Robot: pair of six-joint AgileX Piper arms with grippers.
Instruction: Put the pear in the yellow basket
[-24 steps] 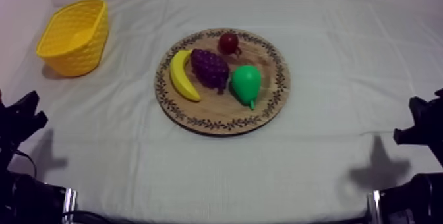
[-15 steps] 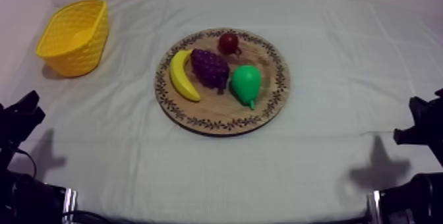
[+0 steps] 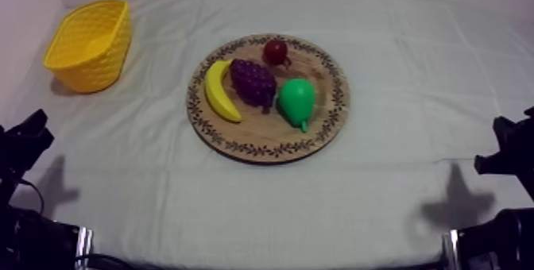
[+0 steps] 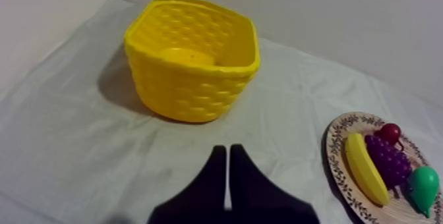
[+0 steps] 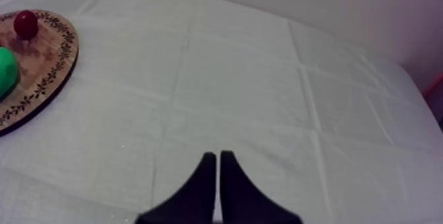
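While the pear (image 3: 296, 101) lies at the wooden board's (image 3: 254, 134) three o'clock, left gripper (image 4: 227, 149) and right gripper (image 5: 217, 154) rest low. Fingers (image 4: 212, 182) together on both.

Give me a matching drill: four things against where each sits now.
1. pear
2. banana
3. small red fruit
4. yellow basket

A. on the cloth, off the board
B. on the board, basket side of the grapes
C. on the board, by its far rim
D. on the board, grapes' side away from the basket

Pairs: 1-D, 2-B, 3-C, 4-A.
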